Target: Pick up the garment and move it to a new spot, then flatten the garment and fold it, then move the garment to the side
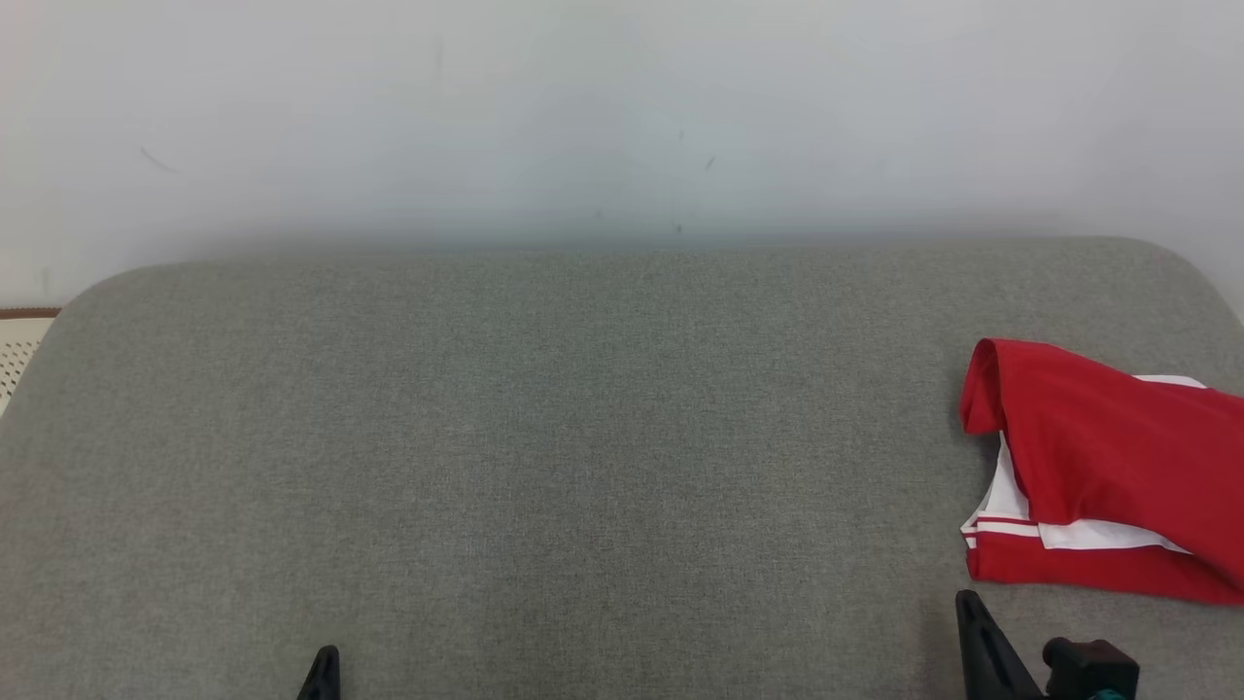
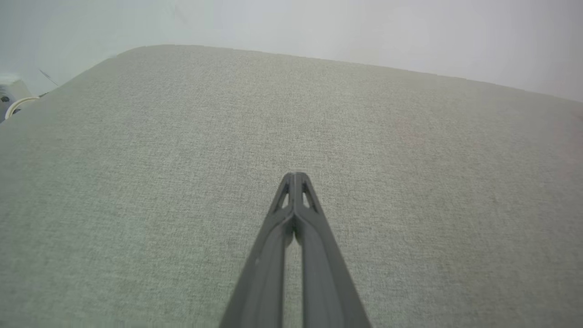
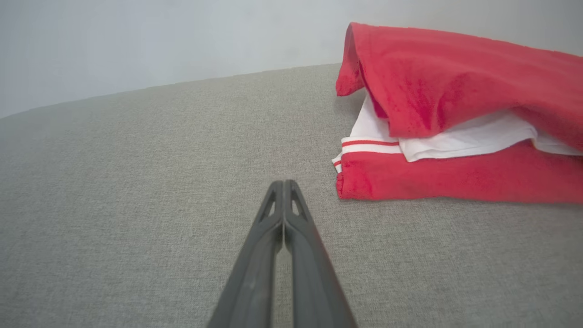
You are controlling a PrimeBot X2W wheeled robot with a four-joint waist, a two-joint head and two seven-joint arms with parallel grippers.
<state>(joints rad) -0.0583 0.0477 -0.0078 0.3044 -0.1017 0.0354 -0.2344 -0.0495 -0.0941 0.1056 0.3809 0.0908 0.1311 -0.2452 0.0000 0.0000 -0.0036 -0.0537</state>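
Note:
The garment [image 1: 1108, 467] is red with white panels and thin red stripes, lying folded and bunched at the right edge of the grey fabric surface [image 1: 544, 428]. In the right wrist view the garment [image 3: 455, 114] lies ahead and to the right of my right gripper [image 3: 284, 183], whose fingers are pressed together with nothing between them. My right gripper [image 1: 967, 600] sits at the bottom right of the head view, just in front of the garment and apart from it. My left gripper [image 2: 295, 175] is shut and empty above bare fabric; its tip [image 1: 327, 656] shows at the bottom left.
A pale wall [image 1: 622, 117] rises behind the grey surface, which has rounded far corners. A perforated cream object [image 1: 19, 350] sits beyond the left edge. A white cable [image 2: 16, 105] lies off the surface's left side in the left wrist view.

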